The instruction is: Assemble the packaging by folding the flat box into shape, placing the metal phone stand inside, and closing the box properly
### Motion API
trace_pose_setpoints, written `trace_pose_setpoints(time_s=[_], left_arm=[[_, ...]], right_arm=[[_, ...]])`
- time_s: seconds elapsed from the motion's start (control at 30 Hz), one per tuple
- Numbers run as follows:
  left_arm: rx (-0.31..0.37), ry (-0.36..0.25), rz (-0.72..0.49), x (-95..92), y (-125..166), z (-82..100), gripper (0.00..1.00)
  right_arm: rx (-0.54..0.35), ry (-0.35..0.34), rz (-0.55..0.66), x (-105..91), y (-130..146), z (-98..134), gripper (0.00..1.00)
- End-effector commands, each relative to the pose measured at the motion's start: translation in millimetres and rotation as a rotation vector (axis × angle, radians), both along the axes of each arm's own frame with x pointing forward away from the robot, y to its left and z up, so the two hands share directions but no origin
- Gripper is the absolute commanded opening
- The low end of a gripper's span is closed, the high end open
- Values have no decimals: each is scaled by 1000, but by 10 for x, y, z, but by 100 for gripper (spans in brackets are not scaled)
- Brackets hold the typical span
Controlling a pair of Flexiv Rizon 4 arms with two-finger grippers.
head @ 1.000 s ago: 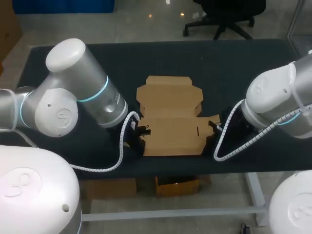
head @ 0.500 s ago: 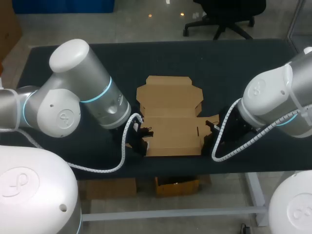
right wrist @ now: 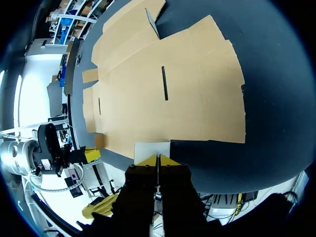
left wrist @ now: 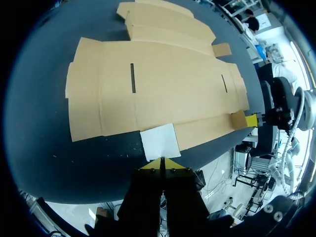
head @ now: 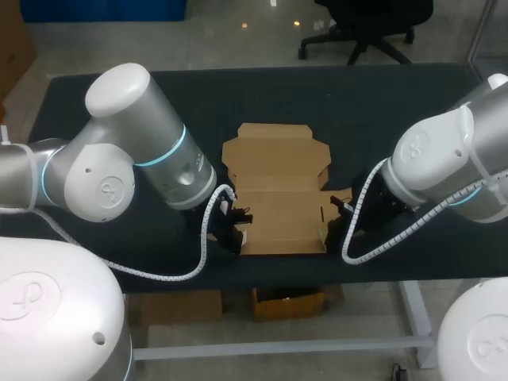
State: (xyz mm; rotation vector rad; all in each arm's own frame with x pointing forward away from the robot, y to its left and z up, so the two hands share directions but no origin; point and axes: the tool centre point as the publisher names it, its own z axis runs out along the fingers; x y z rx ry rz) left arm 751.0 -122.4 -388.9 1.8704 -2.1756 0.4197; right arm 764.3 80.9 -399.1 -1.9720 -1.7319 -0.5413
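Note:
The flat brown cardboard box [head: 278, 190] lies unfolded near the table's front edge, its lid panel toward the far side. My left gripper [head: 236, 232] is shut at the box's left end. In the left wrist view its tips [left wrist: 161, 163] press against the edge of a small pale flap [left wrist: 159, 140] that tilts up; the flap is not pinched. My right gripper [head: 333, 226] is shut at the right end, its tips [right wrist: 157, 159] against a matching flap [right wrist: 152, 148]. Each wrist view shows the other gripper across the box [left wrist: 252, 120] [right wrist: 91, 154]. No phone stand is in view.
The dark table top [head: 357, 103] stretches well beyond the box on the far side and to both sides. The box's near edge lies close to the table's front edge [head: 286, 274]. Both arms' white cables hang near that edge.
Both grippers have moved inward toward the box's middle. The box's end flaps have tilted up, so its outline looks narrower than a second ago.

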Motion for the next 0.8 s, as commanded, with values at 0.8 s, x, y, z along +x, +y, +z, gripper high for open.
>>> trace_pose_setpoints(time_s=[0.8], left_arm=[[7,2,9,31,-38,-53,0]], right_arm=[[-34,4,28,-30,127,-48,0]])
